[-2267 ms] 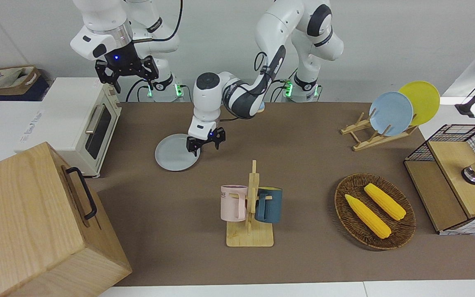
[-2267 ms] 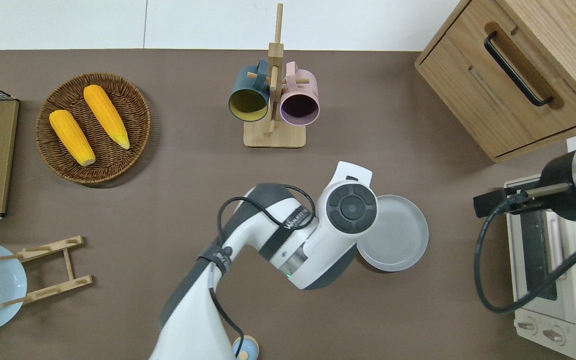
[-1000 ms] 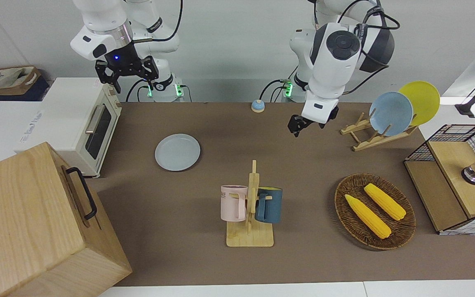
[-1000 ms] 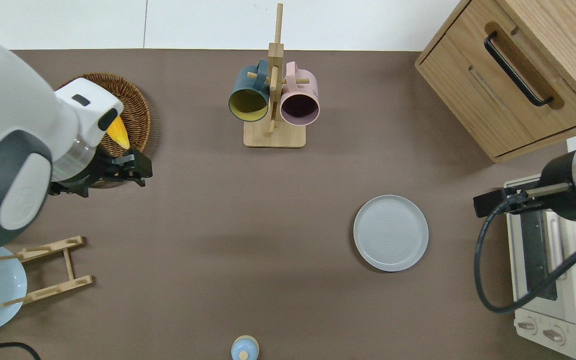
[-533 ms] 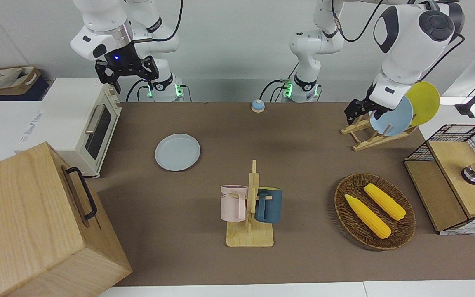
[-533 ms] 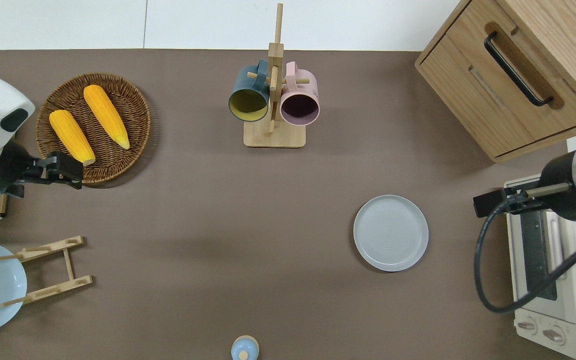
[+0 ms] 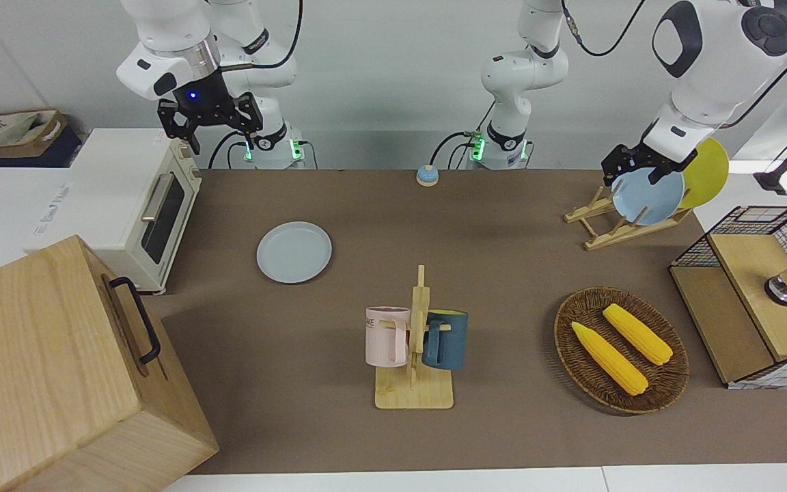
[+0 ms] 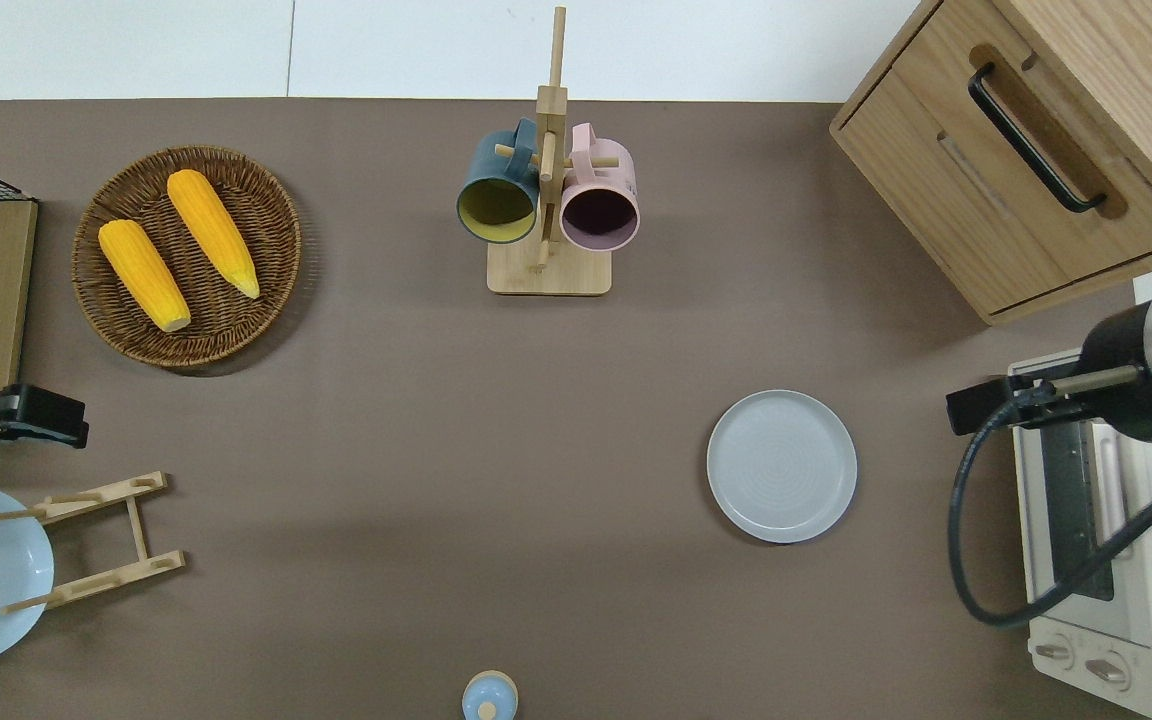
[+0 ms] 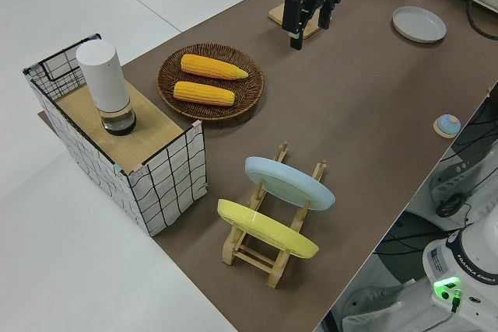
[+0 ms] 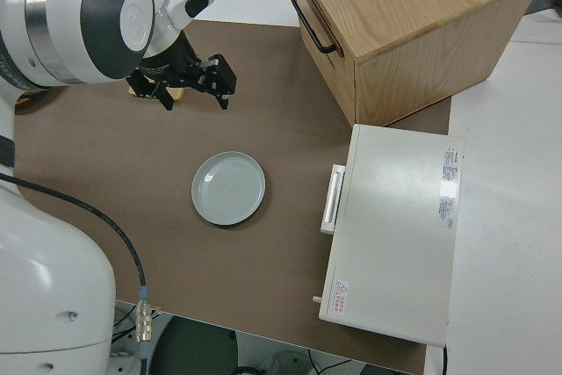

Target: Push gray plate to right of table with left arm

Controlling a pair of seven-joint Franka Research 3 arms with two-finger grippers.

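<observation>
The gray plate (image 7: 294, 251) lies flat on the brown table (image 7: 503, 273), toward the right arm's end and beside the toaster oven; it also shows in the overhead view (image 8: 782, 466) and the right side view (image 10: 228, 187). My left gripper (image 7: 634, 167) is open and empty, raised in the air at the left arm's end of the table. In the overhead view it (image 8: 21, 418) is over the table edge between the wire box and the plate rack, a long way from the gray plate. My right gripper (image 7: 219, 128) is open and parked.
A white toaster oven (image 7: 134, 205) and a wooden cabinet (image 7: 45, 369) stand at the right arm's end. A mug rack (image 7: 415, 342) stands mid-table. A basket of corn (image 7: 620, 348), a plate rack (image 7: 605, 225) with a sky-blue and a yellow plate, and a wire box (image 7: 755, 294) stand at the left arm's end.
My left gripper has lifted off from beside the gray plate and swung across the table to the left arm's end. The gray plate has stayed in place. The right arm has not moved.
</observation>
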